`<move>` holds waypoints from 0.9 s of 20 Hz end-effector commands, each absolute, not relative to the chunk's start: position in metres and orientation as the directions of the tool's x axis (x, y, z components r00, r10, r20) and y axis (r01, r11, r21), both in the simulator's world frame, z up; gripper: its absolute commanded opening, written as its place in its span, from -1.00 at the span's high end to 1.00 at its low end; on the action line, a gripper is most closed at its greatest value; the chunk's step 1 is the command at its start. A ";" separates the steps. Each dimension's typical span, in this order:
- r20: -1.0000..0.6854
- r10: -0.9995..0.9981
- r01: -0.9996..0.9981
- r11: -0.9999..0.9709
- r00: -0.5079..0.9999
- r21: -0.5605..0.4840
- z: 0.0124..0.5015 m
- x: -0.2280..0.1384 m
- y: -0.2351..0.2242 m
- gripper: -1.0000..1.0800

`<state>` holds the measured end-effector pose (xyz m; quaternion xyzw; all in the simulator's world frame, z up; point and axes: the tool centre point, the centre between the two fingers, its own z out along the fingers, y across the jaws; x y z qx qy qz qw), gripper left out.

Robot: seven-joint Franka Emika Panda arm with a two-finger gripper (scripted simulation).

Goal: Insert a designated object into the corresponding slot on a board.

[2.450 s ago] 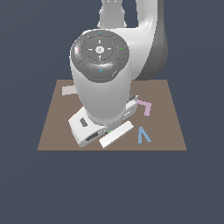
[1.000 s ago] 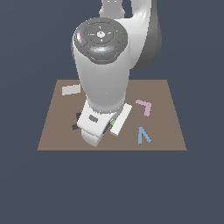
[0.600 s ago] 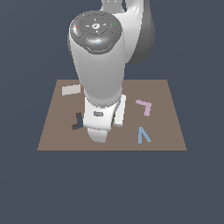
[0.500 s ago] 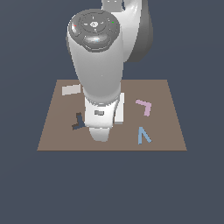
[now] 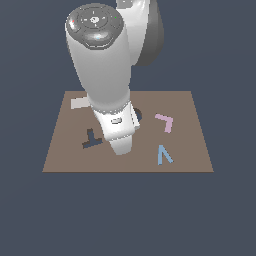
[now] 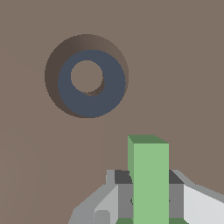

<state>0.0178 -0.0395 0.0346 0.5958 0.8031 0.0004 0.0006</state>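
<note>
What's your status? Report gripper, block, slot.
Gripper shut on the green T block, above the board. T slot open, just left of the arm. Ring recess nearby; nothing blocking.

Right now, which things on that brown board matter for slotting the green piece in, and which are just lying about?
For the job:
- green T-shaped block, clamped between the jaws
- dark T-shaped slot
- brown board

Just lying about:
- pink L-shaped piece
- blue V-shaped piece
- dark ring-shaped recess
- pale flat piece near the board's far corner
</note>
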 end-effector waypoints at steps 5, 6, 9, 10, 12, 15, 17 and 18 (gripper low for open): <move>-0.001 0.858 0.858 0.513 -0.513 0.002 0.036 0.012 -0.052 1.00; -0.001 0.839 0.839 0.544 -0.544 0.002 0.036 0.012 -0.054 1.00; -0.001 0.774 0.774 0.633 -0.633 0.002 0.036 0.011 -0.061 1.00; -0.002 0.751 0.751 0.660 -0.660 0.002 0.036 0.011 -0.063 1.00; -0.002 0.701 0.701 0.713 -0.713 0.002 0.037 0.010 -0.067 1.00; -0.002 0.620 0.620 0.784 -0.784 0.002 0.037 0.011 -0.073 1.00; -0.002 0.563 0.563 0.827 -0.827 0.002 0.037 0.011 -0.078 1.00; -0.002 0.533 0.533 0.846 -0.846 0.001 0.037 0.012 -0.080 1.00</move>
